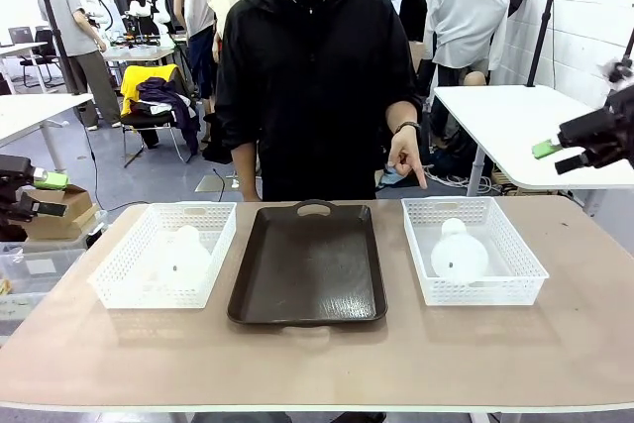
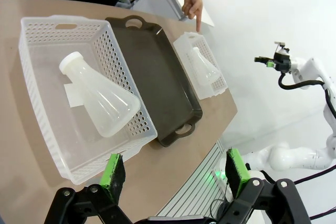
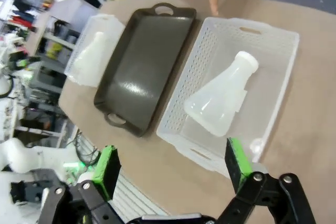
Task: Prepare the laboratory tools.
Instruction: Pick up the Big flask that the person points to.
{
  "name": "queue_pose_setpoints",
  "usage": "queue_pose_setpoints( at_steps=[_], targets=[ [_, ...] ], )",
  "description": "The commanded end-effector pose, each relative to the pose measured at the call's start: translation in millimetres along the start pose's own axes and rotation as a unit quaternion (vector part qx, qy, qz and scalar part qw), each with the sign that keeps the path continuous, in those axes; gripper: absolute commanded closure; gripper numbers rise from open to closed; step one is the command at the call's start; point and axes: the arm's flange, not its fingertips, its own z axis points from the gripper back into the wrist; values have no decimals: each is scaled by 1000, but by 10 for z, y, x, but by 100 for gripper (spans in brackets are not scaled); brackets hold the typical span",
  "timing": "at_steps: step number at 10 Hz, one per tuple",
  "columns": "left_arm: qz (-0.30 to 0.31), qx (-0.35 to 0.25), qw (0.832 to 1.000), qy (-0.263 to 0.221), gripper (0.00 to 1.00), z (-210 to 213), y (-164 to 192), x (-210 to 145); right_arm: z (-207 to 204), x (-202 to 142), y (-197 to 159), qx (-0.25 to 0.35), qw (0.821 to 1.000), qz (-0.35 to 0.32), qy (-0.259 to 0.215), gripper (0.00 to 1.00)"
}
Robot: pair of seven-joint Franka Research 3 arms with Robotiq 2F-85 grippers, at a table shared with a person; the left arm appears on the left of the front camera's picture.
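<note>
You've two white lattice plastic baskets flanking one dark brown rectangular tray (image 1: 309, 264): left basket (image 1: 188, 208) holds one translucent frosted-white conical flask (image 1: 181, 257), right basket (image 1: 446, 204) the other flask (image 1: 459, 255). Left gripper (image 2: 174, 170) and right gripper (image 3: 172, 162) gape, empty.

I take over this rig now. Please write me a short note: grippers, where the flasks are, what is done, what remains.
Open and holding nothing: left gripper, beside the table's left edge; right gripper, raised at the right.
On its side: left flask in the left basket, right flask in the right basket.
The person's hand points at the right basket.
Done: nothing; neither flask is on the tray.
Left: probably lift both flasks, right one first.
</note>
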Motion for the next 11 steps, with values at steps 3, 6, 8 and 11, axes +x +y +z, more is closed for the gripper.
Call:
queue_pose_setpoints(
  at_steps=[3,6,8,11],
  targets=[
    [-6,-3,1000,1,0,22,2,-12,-665,481,677,-149,986,-12,68,0],
    [-6,-3,1000,1,0,22,2,-12,-1315,949,971,-277,955,-51,92,0],
    [-6,-3,1000,1,0,22,2,-12,-1648,1118,845,-325,932,-95,128,0],
    [-6,-3,1000,1,0,22,2,-12,-2066,1170,614,-403,890,-147,156,0]
  ],
)
